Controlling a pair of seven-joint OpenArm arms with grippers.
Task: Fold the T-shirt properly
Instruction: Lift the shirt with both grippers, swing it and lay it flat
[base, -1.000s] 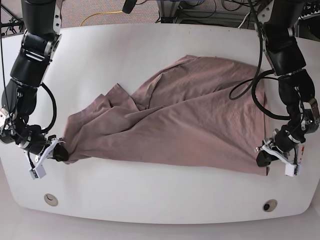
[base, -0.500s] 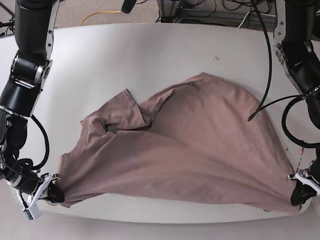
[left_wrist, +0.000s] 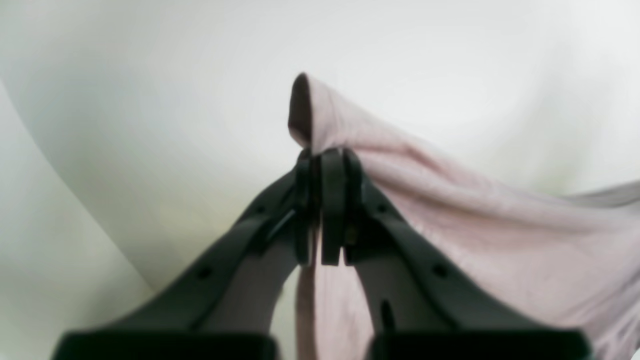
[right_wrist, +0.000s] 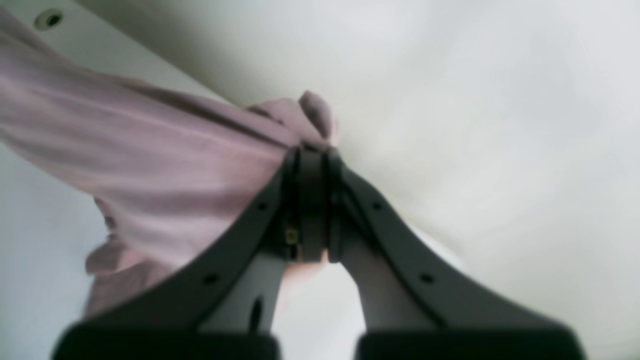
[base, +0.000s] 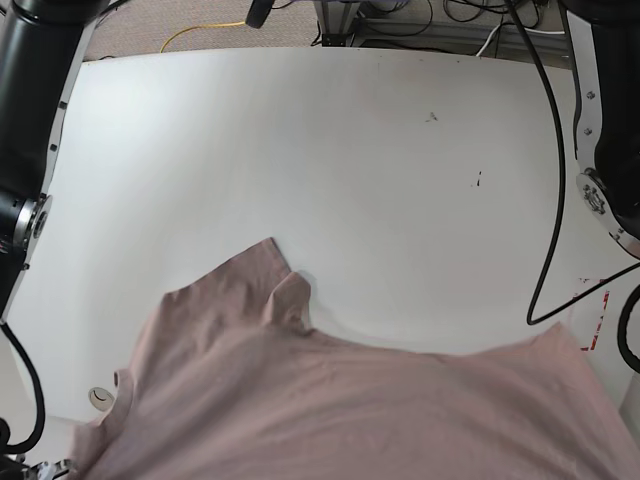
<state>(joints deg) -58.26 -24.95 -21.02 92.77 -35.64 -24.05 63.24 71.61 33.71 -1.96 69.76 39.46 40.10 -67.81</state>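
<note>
The mauve T-shirt (base: 350, 410) hangs stretched across the bottom of the base view, its far part with one sleeve (base: 262, 275) trailing on the white table (base: 300, 150). In the left wrist view my left gripper (left_wrist: 324, 160) is shut on a corner of the T-shirt (left_wrist: 475, 225), and a small tip of cloth sticks up past the fingers. My right gripper (right_wrist: 311, 155) is shut on a bunched corner of the T-shirt (right_wrist: 175, 170) in the right wrist view. Both grippers lie below the base view's bottom edge, off the table's front.
Black arm links stand at the left (base: 30, 60) and right (base: 610, 120) sides of the table. A black cable (base: 548, 200) hangs down on the right. A round hole (base: 100, 398) marks the table's front left corner. Cables and carpet lie behind the table.
Both grippers have pulled the T-shirt toward the table's front edge and lifted it. The cloth slid off the middle of the table, and the grippers left the base view.
</note>
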